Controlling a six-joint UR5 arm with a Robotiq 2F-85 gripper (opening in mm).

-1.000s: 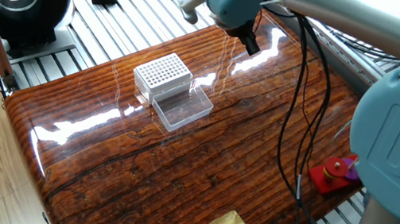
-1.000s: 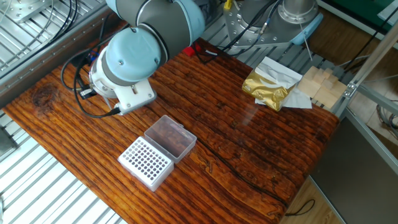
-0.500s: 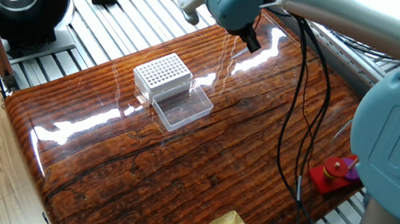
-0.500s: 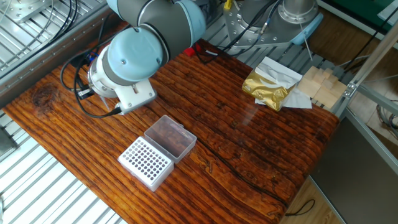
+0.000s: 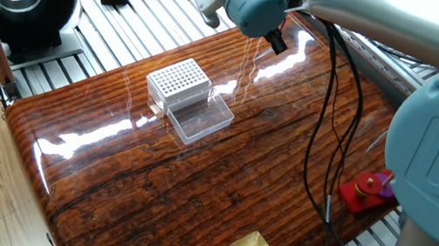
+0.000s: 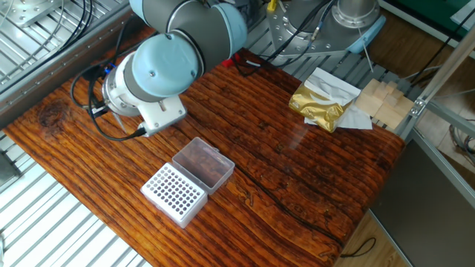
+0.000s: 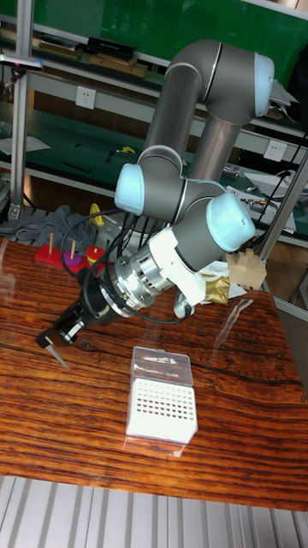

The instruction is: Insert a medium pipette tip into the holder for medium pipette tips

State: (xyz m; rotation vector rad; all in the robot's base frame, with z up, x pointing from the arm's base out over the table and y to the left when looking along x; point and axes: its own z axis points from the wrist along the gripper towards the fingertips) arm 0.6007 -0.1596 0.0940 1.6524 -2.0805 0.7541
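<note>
Hovering above the table (image 7: 34,428), left of the holder (image 7: 162,404) in the tall view and well apart from it: gripper (image 7: 53,347), fingers pinched on a thin tip (image 7: 58,354). Holder sitting on bare wood, lid (image 5: 201,118) hinged open flat beside the grid (image 5: 179,78), near the table's edge (image 6: 111,222), open wood all round.

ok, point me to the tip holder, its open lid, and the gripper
tip holder (image 6: 174,194), the other fixed view, on its white hole grid
lid (image 6: 205,164), the other fixed view, on the clear inner panel
gripper (image 7: 53,341), tall fixed view, between the fingertips
</note>
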